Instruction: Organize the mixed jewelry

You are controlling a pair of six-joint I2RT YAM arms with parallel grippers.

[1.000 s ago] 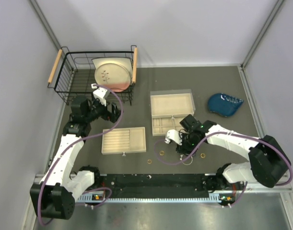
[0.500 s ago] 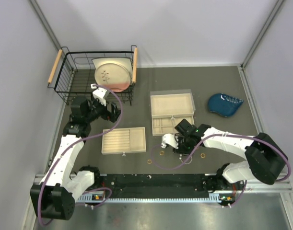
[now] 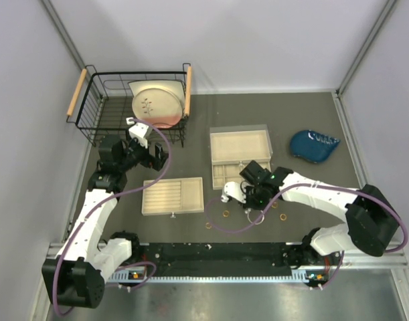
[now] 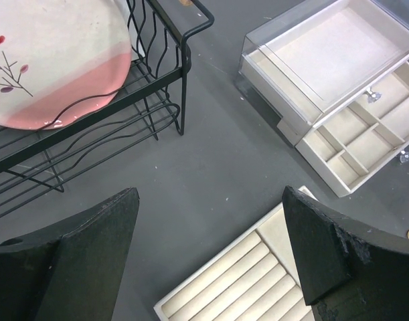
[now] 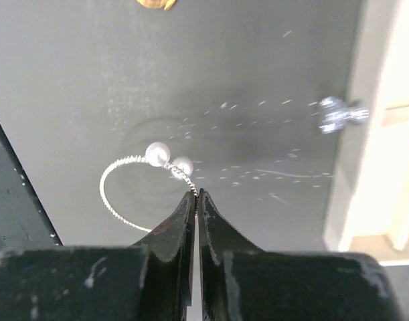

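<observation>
A thin silver wire hoop (image 5: pixel 114 194) with two pearl beads is held just off the dark table. My right gripper (image 5: pixel 198 194) is shut on the wire just beside the beads. From above, that gripper (image 3: pixel 253 202) sits in front of the open drawer, with the hoop (image 3: pixel 256 216) under it. Small gold rings (image 3: pixel 225 214) (image 3: pixel 208 225) (image 3: pixel 283 216) lie scattered nearby, and one gold ring (image 5: pixel 154 3) shows at the top edge of the right wrist view. My left gripper (image 4: pixel 211 194) hangs open over the bare table above the ridged tray (image 4: pixel 258 281), holding nothing.
A beige drawer box (image 3: pixel 239 146) has its divided drawer (image 3: pixel 225 176) pulled out, with its crystal knob (image 5: pixel 338 114) close to my right fingers. The ridged tray (image 3: pixel 172 195) lies to the left. A wire basket (image 3: pixel 97 110) holds a plate. A blue dish (image 3: pixel 314 144) sits at the right.
My right gripper moved left and up toward the drawer front and closed on the hoop's wire, and the hoop shifted with it. The left arm stayed still.
</observation>
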